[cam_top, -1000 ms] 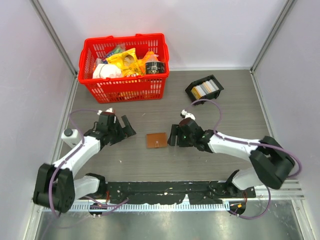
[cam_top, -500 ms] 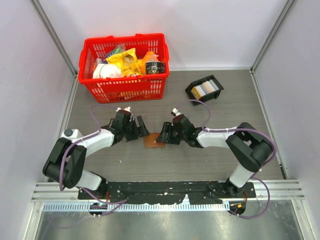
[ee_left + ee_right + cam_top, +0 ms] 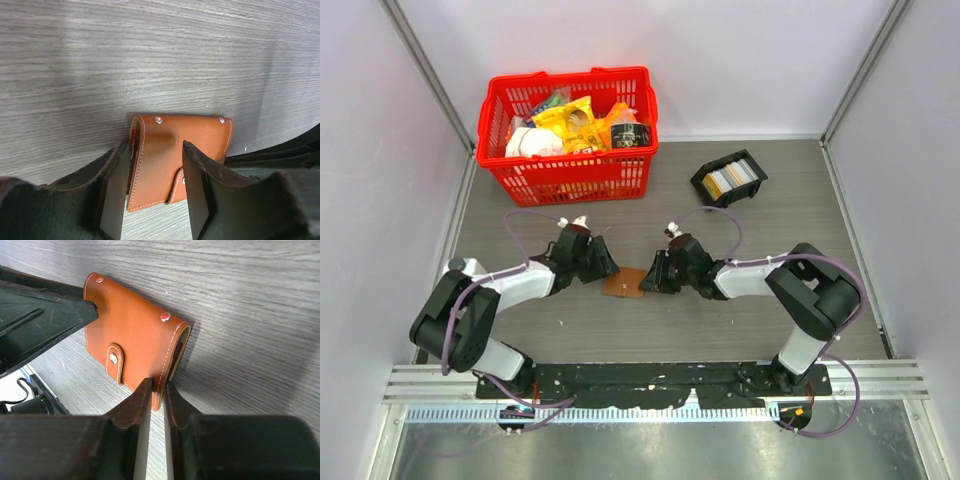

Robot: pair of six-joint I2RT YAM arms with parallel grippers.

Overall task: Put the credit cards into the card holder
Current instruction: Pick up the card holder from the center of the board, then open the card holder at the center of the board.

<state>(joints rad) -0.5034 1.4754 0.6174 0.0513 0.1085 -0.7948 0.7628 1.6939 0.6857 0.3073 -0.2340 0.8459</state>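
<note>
Two grippers meet over the card holder (image 3: pixel 624 284), which lies closed on the grey wood-grain table (image 3: pixel 760 240) at the centre of the overhead view. From 9 o'clock of it the left gripper (image 3: pixel 152 185) straddles one edge, its fingers (image 3: pixel 116 187) set apart on either side of the leather; whether they press it I cannot tell. From 3 o'clock the right gripper (image 3: pixel 156 399) has its fingers (image 3: pixel 137 407) drawn narrow onto the open side, pinching the leather edge between them. Its wrist view shows the snap tab fastened on the upper face, rivets at the corners, and a tan lining showing at the open side. At 2 o'clock of the holder, well apart, stands a small black tray (image 3: pixel 704 181) holding the credit cards (image 3: pixel 732 178) on edge in a row, yellow-orange at one end, then white and grey. At 11 o'clock, near the back wall, sits a red basket (image 3: pixel 570 180) filled with a yellow snack bag (image 3: pixel 572 122), a white item and a dark-labelled jar. Both arms' purple cables loop above the table beside the holder.
</note>
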